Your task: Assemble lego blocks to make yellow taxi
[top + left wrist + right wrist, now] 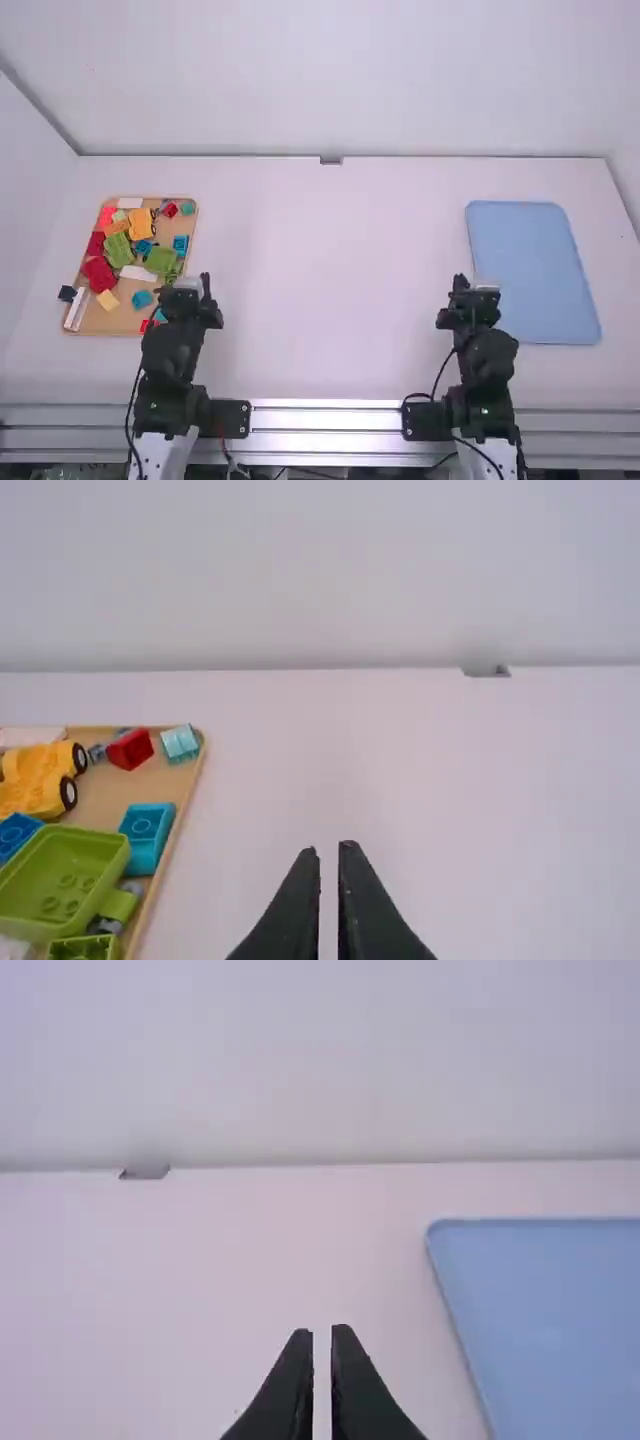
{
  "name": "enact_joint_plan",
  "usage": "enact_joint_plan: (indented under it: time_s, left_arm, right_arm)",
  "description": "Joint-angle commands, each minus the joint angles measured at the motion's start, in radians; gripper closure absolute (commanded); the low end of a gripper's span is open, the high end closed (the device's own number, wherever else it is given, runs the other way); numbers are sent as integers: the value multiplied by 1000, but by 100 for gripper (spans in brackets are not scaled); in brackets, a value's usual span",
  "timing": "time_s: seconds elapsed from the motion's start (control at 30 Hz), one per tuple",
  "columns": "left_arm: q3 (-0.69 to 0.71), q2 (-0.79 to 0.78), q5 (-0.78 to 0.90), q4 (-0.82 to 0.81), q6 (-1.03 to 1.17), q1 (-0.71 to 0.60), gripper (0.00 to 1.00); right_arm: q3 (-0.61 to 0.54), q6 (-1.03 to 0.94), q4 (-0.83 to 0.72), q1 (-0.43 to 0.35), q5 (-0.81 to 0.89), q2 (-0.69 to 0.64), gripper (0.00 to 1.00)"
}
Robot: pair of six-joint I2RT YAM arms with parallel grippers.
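On the wooden tray (pixel 108 323) lies the yellow wheeled piece (pixel 36 780), probably light, stiff and smooth, best pinched across its sides, clear of the wheels (pixel 69 793). Then the left gripper (pixel 329 848) points forward, jaws narrow, empty; the right gripper (pixel 322 1330), near the blue mat (pixel 560 1310), matches.

Pretty bright, even light on the white table (pixel 330 270) — kinda close to washed out in the high view — with faint, soft shadows, glare along the metal rail (pixel 325 418), and dimmer wrist views.
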Motion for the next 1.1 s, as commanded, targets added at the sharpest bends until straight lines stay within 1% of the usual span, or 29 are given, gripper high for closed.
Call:
enact_joint_plan:
  time_s: [0.0,0.13,0.37,0.4,0.63,0.73,0.77,0.9,1.07]
  left_arm:
    - [56,29,-13,4,11,-3,91]
    - [95,77,-29,5,18,-5,86]
    - [192,216,-82,36,32,-10,73]
    - [195,221,-85,38,33,-10,73]
    - [310,386,-145,84,51,-15,58]
    - [348,436,-162,100,57,-17,53]
    - [372,467,-172,107,60,-18,50]
    - [426,536,-197,128,70,-18,43]
    - [502,641,-230,151,80,17,33]
  right_arm:
    - [65,-13,2,0,-2,33,91]
    - [108,-24,3,3,-7,89,86]
    - [217,-54,19,27,-21,233,73]
    - [221,-55,20,28,-21,238,73]
    - [349,-90,53,81,-36,411,58]
    - [391,-101,56,95,-41,467,53]
    - [418,-108,58,103,-44,501,50]
    - [479,-125,71,109,-51,579,43]
    - [562,-146,94,98,-61,687,34]
